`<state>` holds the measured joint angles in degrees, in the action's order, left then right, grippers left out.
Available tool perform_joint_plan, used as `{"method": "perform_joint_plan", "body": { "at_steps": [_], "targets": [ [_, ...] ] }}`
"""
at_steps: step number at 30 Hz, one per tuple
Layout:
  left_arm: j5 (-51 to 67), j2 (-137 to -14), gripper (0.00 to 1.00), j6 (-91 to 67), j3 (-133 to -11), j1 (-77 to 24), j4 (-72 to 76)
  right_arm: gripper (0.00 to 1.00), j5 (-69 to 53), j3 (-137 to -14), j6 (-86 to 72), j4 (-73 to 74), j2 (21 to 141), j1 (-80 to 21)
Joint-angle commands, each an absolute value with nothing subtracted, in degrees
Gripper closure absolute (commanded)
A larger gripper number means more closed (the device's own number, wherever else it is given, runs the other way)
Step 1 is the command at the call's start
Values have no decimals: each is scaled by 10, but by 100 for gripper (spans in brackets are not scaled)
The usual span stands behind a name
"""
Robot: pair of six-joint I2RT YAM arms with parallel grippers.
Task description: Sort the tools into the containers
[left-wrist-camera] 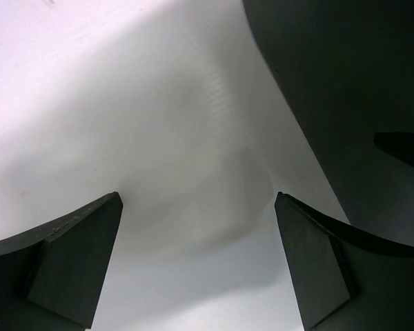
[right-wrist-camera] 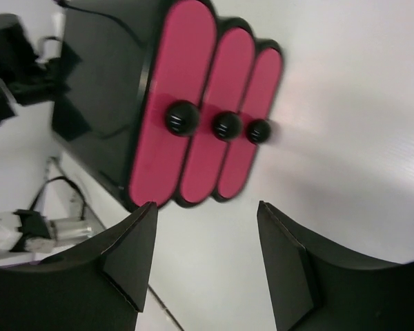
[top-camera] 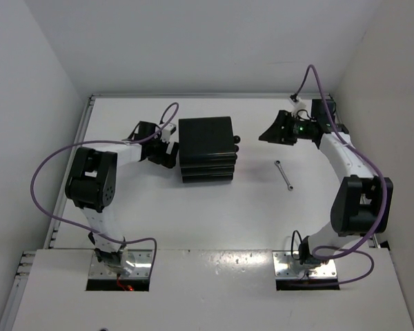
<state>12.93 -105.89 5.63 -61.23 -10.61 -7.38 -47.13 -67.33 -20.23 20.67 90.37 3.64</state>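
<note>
Got a squat black box-like cabinet (top-camera: 205,138) sitting about mid-table on the white tabletop (top-camera: 193,221), with three shallow pink drawers (right-wrist-camera: 186,103) stacked in it, each wearing a round black knob (right-wrist-camera: 181,118). Fronts and knobs facing the right side of the table. Looks like all three pushed in, going by the right wrist view, though can't swear to it.

Spotted the thin silver wrench (top-camera: 284,175) lying flat on the table, off to the right of the cabinet and a bit nearer the arm bases. Not touching the cabinet or either gripper.

As for the left arm (top-camera: 103,221): rising from its base, bending at the elbow, then reaching low across the table to park the left gripper (top-camera: 171,143) just beside the cabinet's left wall. Spread wide open and gripping nothing, with only bare table between the fingers in the wrist view and the dark cabinet side filling the right edge.

Then the right arm (top-camera: 345,162): climbing along the right edge, folding back inward at the far side, aiming the right gripper (right-wrist-camera: 207,207) at the knob side of the cabinet from well apart. Open too, holding nothing, with the pink fronts framed above the gap
</note>
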Motion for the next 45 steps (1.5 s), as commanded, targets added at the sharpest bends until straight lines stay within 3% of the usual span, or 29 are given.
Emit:
{"method": "perform_joint_plan", "body": {
  "at_steps": [1, 9, 19, 29, 45],
  "targets": [
    [93, -1039, 0, 33, -634, -106, -55, 40, -398, -706, -121, 286, 889, 42],
    [-29, -926, 0, 47, -651, -53, -92, 40, -259, -769, 65, 458, 947, 42],
    [-41, -816, 0, 44, -650, -36, -163, 43, -111, -803, 181, 558, 1053, 42],
    [-19, -750, 0, 10, -594, -36, -158, 45, -61, -850, 146, 581, 1135, 37],
    [-19, -722, 0, 15, -549, -36, -133, 48, -33, -788, 69, 490, 1172, 1]
  ]
}}
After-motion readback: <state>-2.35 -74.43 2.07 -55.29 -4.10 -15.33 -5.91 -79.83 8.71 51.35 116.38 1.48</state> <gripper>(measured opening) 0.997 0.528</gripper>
